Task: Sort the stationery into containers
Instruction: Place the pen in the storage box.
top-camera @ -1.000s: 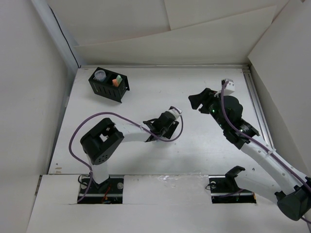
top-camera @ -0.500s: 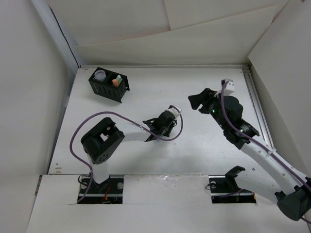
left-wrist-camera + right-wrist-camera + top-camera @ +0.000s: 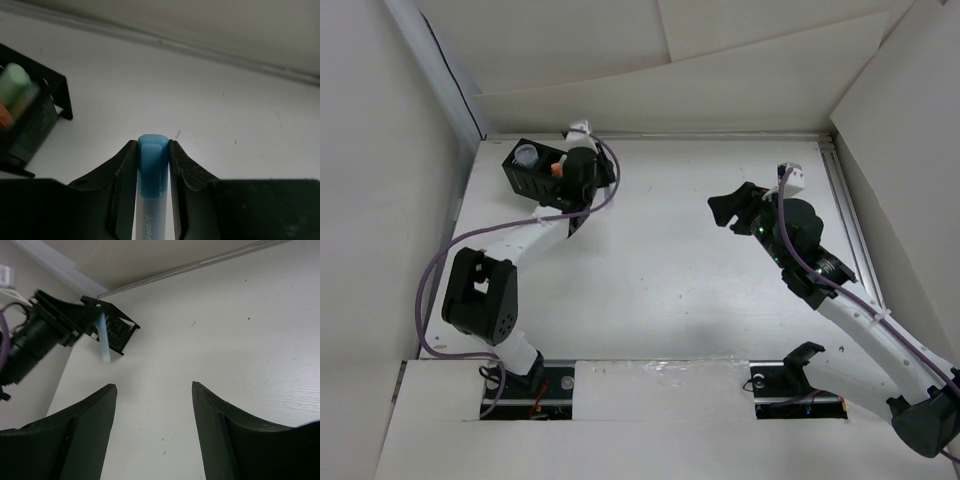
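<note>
My left gripper (image 3: 582, 165) is at the far left of the table, right beside the black mesh organiser (image 3: 535, 178). In the left wrist view it (image 3: 152, 143) is shut on the blue highlighter (image 3: 151, 167), cap pointing outward. The organiser (image 3: 35, 125) sits left of it and holds a green highlighter (image 3: 15, 82) and an orange one (image 3: 3, 116). From above, a pale round roll (image 3: 526, 154) and the orange highlighter (image 3: 558, 168) show in the organiser. My right gripper (image 3: 728, 208) is open and empty above the table's right half. Its wrist view shows the blue highlighter (image 3: 103, 340) hanging in front of the organiser (image 3: 116, 325).
Cardboard walls stand close behind and to the left of the organiser. The left arm's purple cable (image 3: 605, 185) loops beside its wrist. A raised rail (image 3: 845, 210) runs along the table's right edge.
My left arm has swung from mid-table to the far left beside the organiser, carrying the blue highlighter. The right arm has not moved.
</note>
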Robot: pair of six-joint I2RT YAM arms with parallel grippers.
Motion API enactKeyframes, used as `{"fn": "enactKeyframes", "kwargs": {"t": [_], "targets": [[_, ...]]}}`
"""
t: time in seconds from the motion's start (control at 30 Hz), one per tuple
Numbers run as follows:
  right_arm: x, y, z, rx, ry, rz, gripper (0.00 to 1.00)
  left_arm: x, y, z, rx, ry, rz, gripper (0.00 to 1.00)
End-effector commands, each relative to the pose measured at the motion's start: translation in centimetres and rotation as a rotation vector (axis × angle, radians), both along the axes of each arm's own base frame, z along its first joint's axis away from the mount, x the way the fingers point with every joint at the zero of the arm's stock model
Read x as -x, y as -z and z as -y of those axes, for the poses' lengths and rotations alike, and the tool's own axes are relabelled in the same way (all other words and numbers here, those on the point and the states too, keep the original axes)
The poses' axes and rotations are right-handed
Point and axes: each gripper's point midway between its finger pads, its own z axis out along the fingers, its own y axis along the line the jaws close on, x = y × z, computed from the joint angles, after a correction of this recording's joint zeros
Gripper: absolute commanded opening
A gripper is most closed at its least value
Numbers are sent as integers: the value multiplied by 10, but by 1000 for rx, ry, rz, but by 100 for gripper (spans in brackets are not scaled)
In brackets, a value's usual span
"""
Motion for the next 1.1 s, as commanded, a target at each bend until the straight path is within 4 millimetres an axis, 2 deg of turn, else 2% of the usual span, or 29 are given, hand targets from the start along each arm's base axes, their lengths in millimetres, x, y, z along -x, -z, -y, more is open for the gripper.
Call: {"fn": "enactKeyframes", "kwargs": {"t": [0.0,0.03,0.07,0.13,0.17,0.2,0.3,0.33,0.4,0.43,0.53,0.63,0.67,0.77,0.8,0.87,0.9,0.97,1.07], "targets": [[1,-13,-1,-33,-16,48,68,-26,-82,-34,127,-136,172,10],[-1,-10,-2,-28,-16,40,68,-31,-92,-44,134,-157,192,10],[-1,-10,-2,-28,-16,40,68,-40,-91,-66,127,-203,189,10],[-1,-10,-2,-28,-16,40,68,-53,-108,-86,134,-245,219,11],[0,-10,-4,-29,-25,40,68,-63,-101,-109,108,-306,203,11],[0,-10,-4,-29,-25,40,68,-69,-109,-120,104,-336,205,11],[0,-10,-4,-29,-25,40,68,-85,-105,-157,65,-420,194,11],[0,-10,-4,-29,-25,40,68,-86,-116,-166,57,-440,217,11],[1,-13,-6,-35,-37,47,68,-93,-109,-179,38,-477,207,12],[1,-13,-6,-35,-37,47,68,-96,-115,-182,23,-484,221,12],[0,-9,-8,-31,-46,38,68,-103,-101,-189,-27,-515,193,13],[-2,-6,-9,-27,-46,30,68,-111,-100,-199,-81,-565,199,13],[-2,-6,-9,-27,-46,30,68,-111,-107,-202,-87,-576,215,13],[-2,-6,-9,-27,-46,30,68,-117,-87,-208,-152,-594,178,13],[-3,-6,-6,-27,-37,30,68,-118,-94,-209,-147,-608,196,13],[-3,-9,-8,-32,-47,38,68,-121,-83,-212,-190,-612,178,13],[-3,-9,-8,-32,-47,38,68,-122,-86,-214,-187,-626,190,13],[-3,-9,-8,-32,-47,38,68,-126,-76,-216,-205,-631,174,13],[-5,-8,-10,-32,-47,38,68,-129,-76,-216,-209,-630,185,13]]}}
